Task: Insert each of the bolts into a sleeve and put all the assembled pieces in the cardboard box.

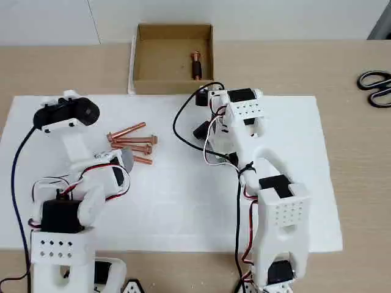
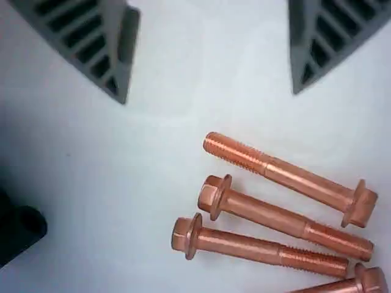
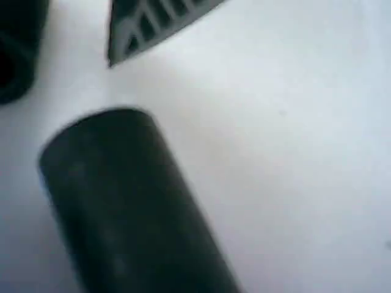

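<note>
Several copper bolts (image 1: 131, 143) lie close together on the white foam mat (image 1: 171, 207). My left gripper (image 2: 211, 73) hangs open just above the mat beside the bolts (image 2: 275, 207), holding nothing; in the high view its grey jaw (image 1: 126, 160) sits at the near edge of the pile. A black sleeve (image 3: 128, 207) lies on the mat close under my right gripper (image 1: 211, 125), one grey finger (image 3: 153, 24) stands apart from it, and the gripper is open. One bolt in a sleeve (image 1: 195, 64) rests in the cardboard box (image 1: 146, 61).
A second dark sleeve (image 3: 18, 49) lies beside the first. A black piece (image 2: 18, 235) sits on the mat in the left wrist view. Scissors (image 1: 376, 87) lie on the wooden table at the far right. Black cables (image 1: 183, 131) loop beside the right arm.
</note>
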